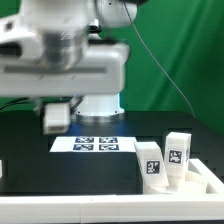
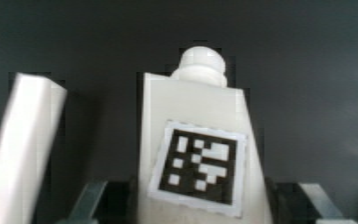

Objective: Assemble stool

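One white stool leg [image 2: 197,130] fills the wrist view, with a black-and-white tag on its face and a round peg [image 2: 199,60] at its far end. It lies between my gripper's [image 2: 202,203] fingers [image 2: 98,200], which close on its sides. In the exterior view this leg [image 1: 55,118] hangs under the arm's hand, above the black table and the left end of the marker board [image 1: 93,144]. Two more tagged stool legs [image 1: 150,163] [image 1: 178,152] stand upright at the exterior view's right.
A white border rail [image 1: 195,182] runs beside the two standing legs at the front right. The arm's white base [image 1: 98,104] stands behind the marker board. A long white bar [image 2: 30,140] lies beside the held leg in the wrist view.
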